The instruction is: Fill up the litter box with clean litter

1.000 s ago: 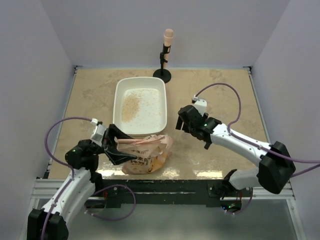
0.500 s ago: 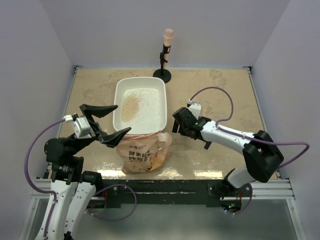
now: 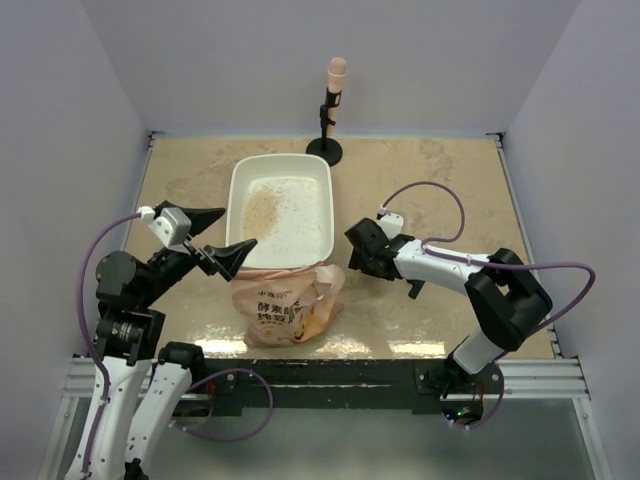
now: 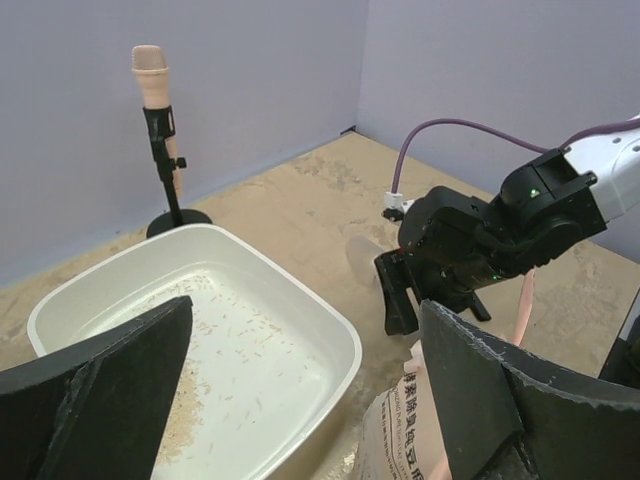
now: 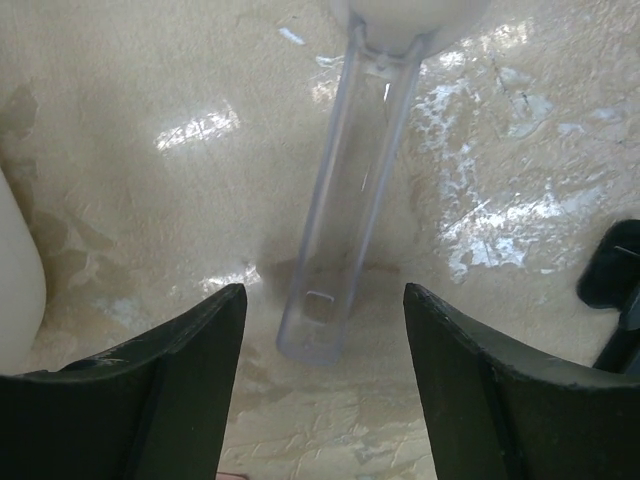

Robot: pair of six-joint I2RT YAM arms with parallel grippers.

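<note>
Top view, left gripper: spread wide, nothing held, near the left rim of the litter box.
Top view, clean litter: a thin patch is seen inside the box, on the left; an orange bag sits at the near rim.
Left wrist, box: seen below the parted fingers, grains scattered inside.
Right wrist, right gripper: parted on either side of a clear handle, which is not touched.

The litter box, a white shallow rectangular tray with rounded corners and a raised rim, is sitting flat near the middle of the table. The clean litter is lying as a thin beige patch on the left of its floor, with stray granules scattering across the rest.
</note>
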